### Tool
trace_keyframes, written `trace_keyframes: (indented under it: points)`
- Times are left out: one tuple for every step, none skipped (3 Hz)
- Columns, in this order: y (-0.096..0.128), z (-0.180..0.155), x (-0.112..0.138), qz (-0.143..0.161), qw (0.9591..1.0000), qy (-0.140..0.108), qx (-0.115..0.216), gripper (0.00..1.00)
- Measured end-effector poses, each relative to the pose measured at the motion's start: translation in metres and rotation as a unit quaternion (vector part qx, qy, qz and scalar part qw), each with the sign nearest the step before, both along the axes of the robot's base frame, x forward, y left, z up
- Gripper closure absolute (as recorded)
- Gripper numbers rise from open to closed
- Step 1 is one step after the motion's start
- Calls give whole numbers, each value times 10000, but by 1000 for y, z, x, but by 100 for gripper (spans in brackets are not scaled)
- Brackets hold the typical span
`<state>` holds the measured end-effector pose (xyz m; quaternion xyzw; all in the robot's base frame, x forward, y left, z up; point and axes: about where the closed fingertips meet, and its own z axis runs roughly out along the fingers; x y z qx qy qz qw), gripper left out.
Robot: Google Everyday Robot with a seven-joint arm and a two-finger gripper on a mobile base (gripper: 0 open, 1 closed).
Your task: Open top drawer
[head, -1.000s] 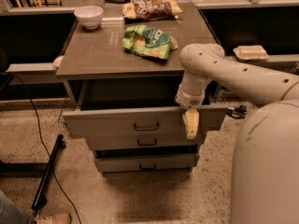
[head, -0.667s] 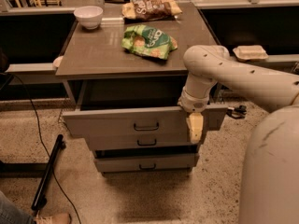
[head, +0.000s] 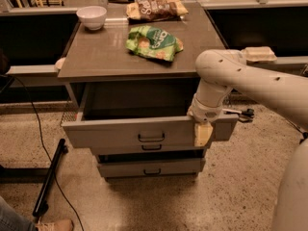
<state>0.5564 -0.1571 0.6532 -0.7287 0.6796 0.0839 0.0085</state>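
Note:
The top drawer is the widest grey front, pulled out from under the cabinet top, with its deep dark box open behind it. Its small dark loop handle sits at centre. My gripper, with a yellowish tip, hangs from the white arm against the right part of the drawer front, right of the handle. Below are the two narrower drawer fronts: the middle one and the bottom one.
On the cabinet top lie a green snack bag, a brown snack bag and a white bowl. A black bar and a cable lie on the floor at left. A shoe shows at bottom left.
My gripper and arm have moved slightly outward with the drawer front. The top drawer is pulled out further.

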Motion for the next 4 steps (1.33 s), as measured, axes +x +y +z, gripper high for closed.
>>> trace_keyframes:
  points:
    - [-2,-1,-8,-56,10000,-10,76,40]
    - [-2,-1,-8,-58,10000,-10,78,17]
    - [-2,-1,-8,-58,10000,-9,78,0]
    - [-2,-1,-8,-57,10000,-10,79,0]
